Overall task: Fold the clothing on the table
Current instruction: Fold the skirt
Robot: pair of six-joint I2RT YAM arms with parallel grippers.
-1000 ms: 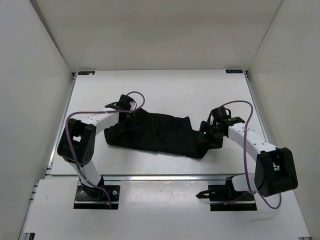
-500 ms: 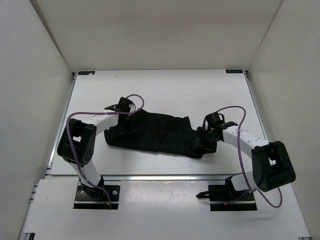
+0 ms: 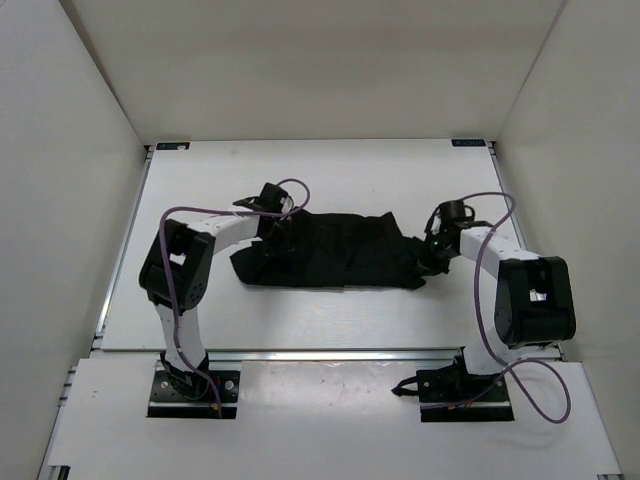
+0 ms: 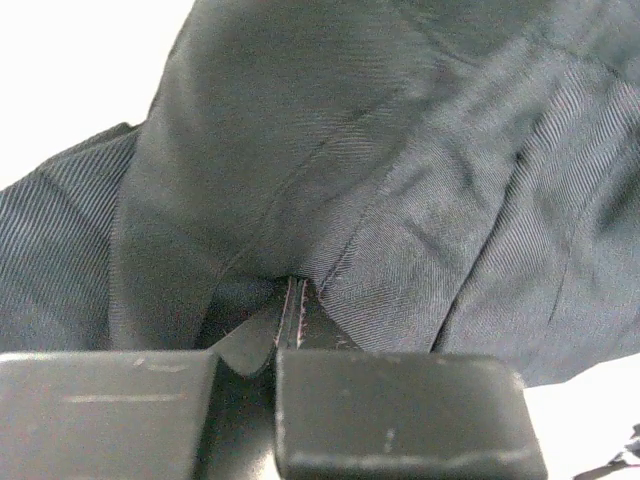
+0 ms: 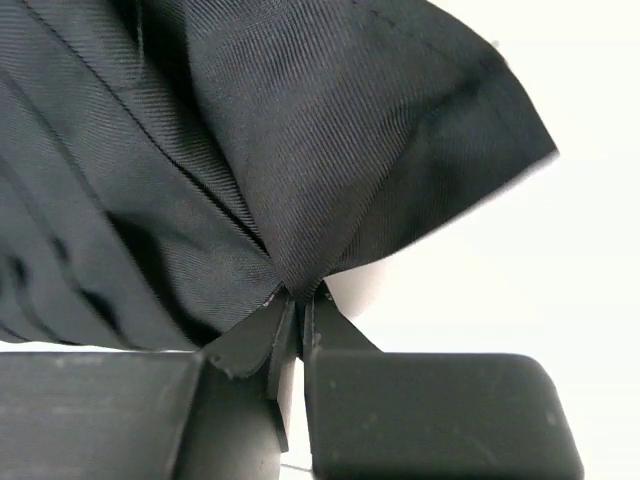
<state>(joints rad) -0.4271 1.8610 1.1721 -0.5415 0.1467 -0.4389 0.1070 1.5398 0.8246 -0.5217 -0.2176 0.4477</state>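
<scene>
Shifted toward 12 o'clock and drawn into a narrower band than a second earlier, the black pleated skirt (image 3: 330,262) lay across the middle of the white table (image 3: 330,170), its length running from 9 to 3 o'clock. At its 3 o'clock end the right gripper (image 5: 293,300), which had stood open beside the cloth a second before, had closed fully, pinching a pointed corner of fabric between its fingertips. At the 10 o'clock corner the left gripper (image 4: 297,300) remained tightly closed on a seamed fold, as before, and had travelled a little toward 3 o'clock. Both arms had reached farther from their bases. Bare tabletop showed on every side of the cloth. With both ends now held, the fold itself appeared ready to begin. Lifting the held edge over the rest seemed the likely next step, as no layer had yet been laid across.
</scene>
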